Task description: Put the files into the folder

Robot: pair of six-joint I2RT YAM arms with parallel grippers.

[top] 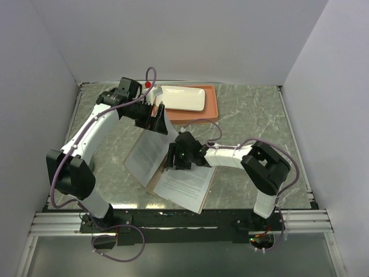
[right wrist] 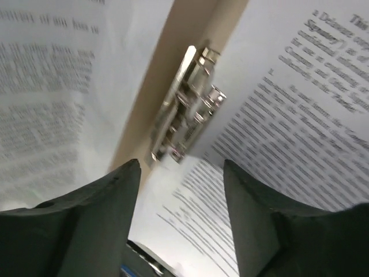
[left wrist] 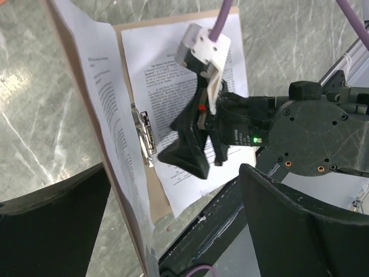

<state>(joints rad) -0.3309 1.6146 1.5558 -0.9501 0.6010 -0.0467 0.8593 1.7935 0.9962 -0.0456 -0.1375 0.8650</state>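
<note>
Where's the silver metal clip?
Right wrist view, centre: silver metal clip on the tan cardboard folder's spine, between two printed white sheets, ahead of the right gripper.

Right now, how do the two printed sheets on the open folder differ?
Pose: the raised sheet tilts up with the lifted cover of the folder, while the flat sheet lies on the other half.
Contact: the left gripper straddles the raised sheet's cover edge. The right gripper sits over the flat sheet beside the clip.
Shared: both are white with dense black text, one on each side of the clip.
</note>
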